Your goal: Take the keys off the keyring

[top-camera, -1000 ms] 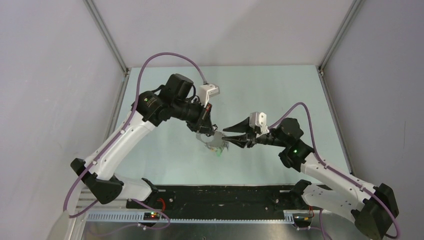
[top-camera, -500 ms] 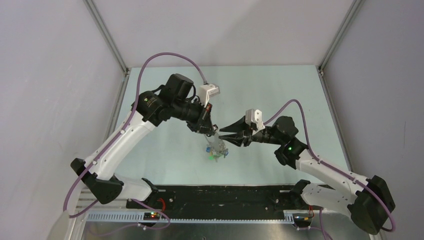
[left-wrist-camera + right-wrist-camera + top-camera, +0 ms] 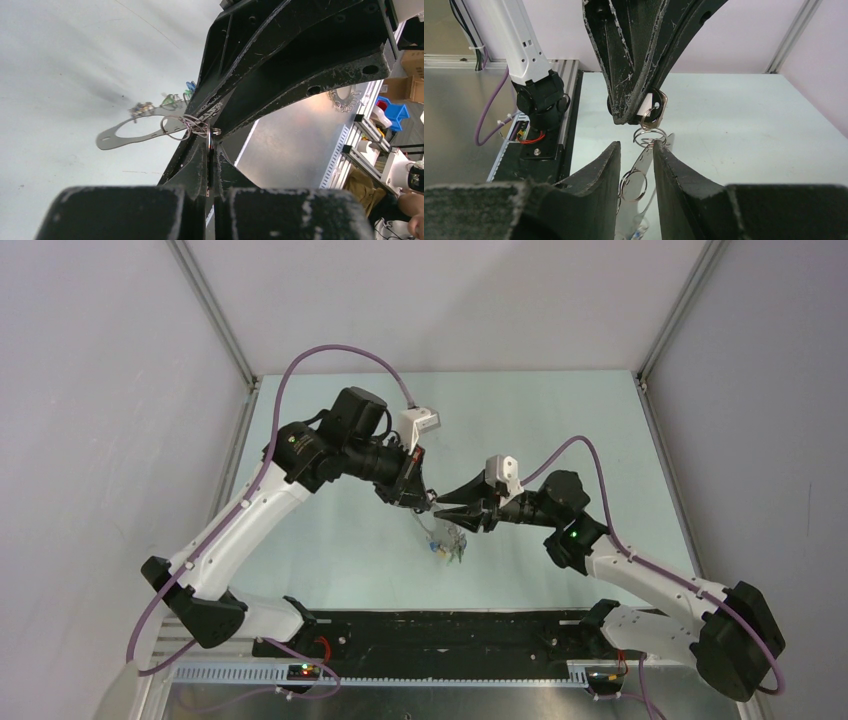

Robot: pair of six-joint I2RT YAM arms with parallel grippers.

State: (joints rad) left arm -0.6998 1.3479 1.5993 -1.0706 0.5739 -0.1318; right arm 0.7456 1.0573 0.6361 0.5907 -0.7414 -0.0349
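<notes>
You have bright, even overhead light; the worktop [image 3: 330,550] carries only soft shadows. Close to each wrist lens, the left hand [image 3: 209,150] and right hand [image 3: 637,145] blur at their bases, sharp at the tips.

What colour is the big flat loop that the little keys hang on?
Silvery grey. The keyring shows best in the left wrist view.

The right arm's black two-finger gripper [image 3: 438,507] is sliding leftward, closing in on the left gripper [image 3: 424,498], while the flat grey oval metal keyring [image 3: 125,136] is swinging down, its small colour-tagged keys [image 3: 447,550] dangling lower.
</notes>
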